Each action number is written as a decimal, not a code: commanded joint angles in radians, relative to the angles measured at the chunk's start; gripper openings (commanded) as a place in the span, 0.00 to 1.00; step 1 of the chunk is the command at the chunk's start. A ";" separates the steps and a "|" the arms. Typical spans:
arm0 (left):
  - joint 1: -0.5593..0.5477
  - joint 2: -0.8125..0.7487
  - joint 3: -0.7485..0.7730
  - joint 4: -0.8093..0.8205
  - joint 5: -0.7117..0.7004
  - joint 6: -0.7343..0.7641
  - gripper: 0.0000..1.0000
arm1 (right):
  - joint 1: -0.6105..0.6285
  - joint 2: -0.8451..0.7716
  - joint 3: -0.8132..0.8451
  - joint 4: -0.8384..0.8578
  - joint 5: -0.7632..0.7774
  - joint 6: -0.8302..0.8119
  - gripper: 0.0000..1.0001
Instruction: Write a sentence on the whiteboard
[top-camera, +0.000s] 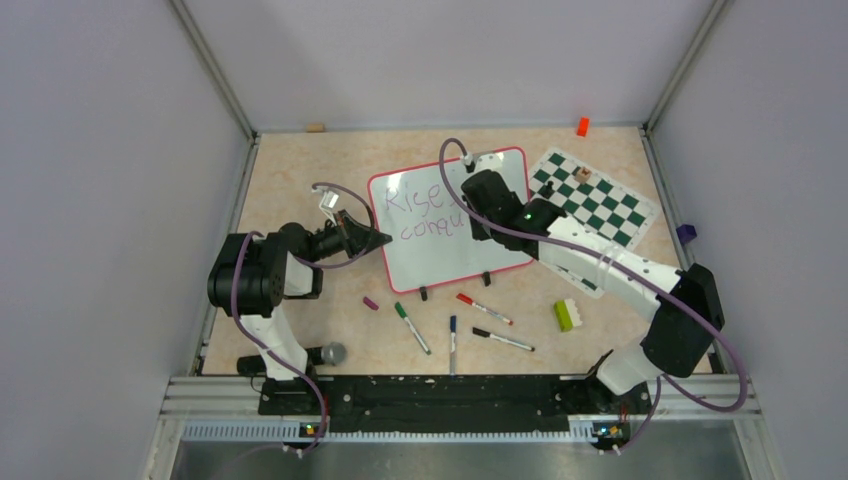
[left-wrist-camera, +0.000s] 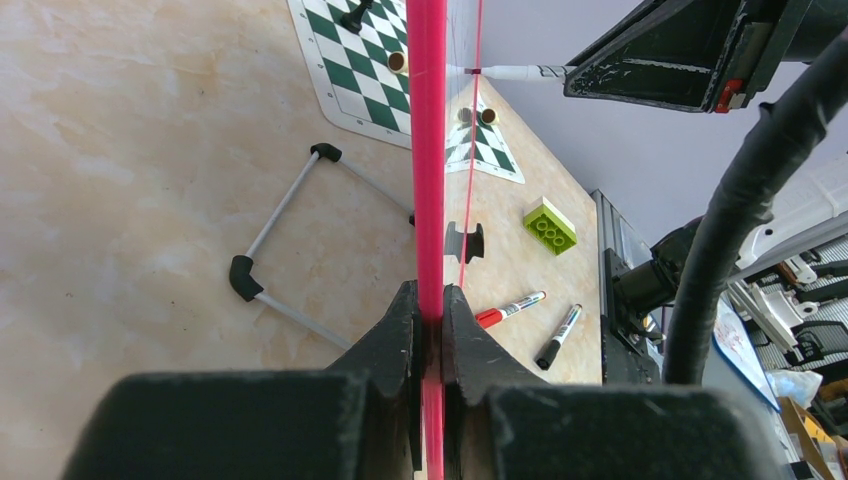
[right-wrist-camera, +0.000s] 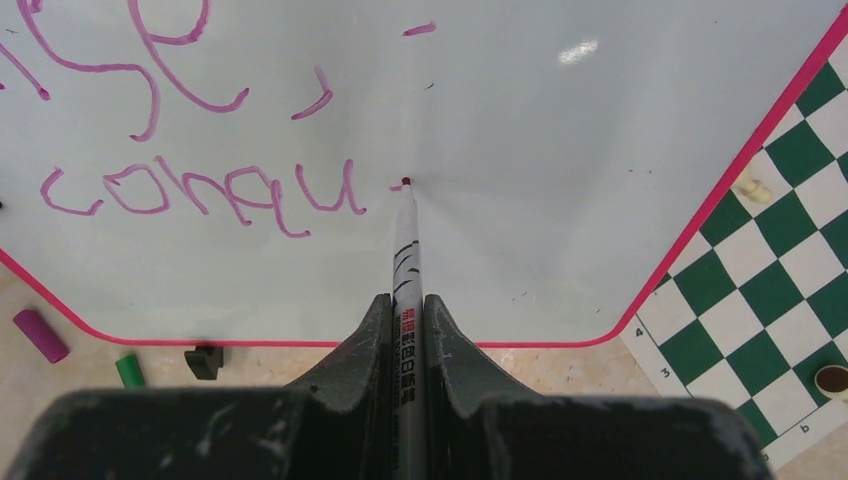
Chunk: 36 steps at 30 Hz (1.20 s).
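Whiteboard stands propped just left of the mat, left claw clamped on its red rim. Right claw pinches a marker, tip touching just after the sentence's "conqu". The next letter likely needs light, even pressure and matching height.

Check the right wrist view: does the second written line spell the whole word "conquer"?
No: the sentence reads only "conqu" on its second line, with the marker tip just beyond it.

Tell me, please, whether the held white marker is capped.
Uncapped: the white marker has its bare tip on the glossy white whiteboard.
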 joint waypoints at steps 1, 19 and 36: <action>-0.012 0.003 0.010 0.094 0.031 0.036 0.00 | -0.019 0.010 0.049 0.044 0.024 -0.017 0.00; -0.012 0.001 0.009 0.094 0.030 0.037 0.00 | -0.019 -0.014 -0.020 0.027 -0.076 -0.015 0.00; -0.012 0.001 0.007 0.094 0.030 0.037 0.00 | -0.019 -0.015 0.031 -0.056 0.078 -0.013 0.00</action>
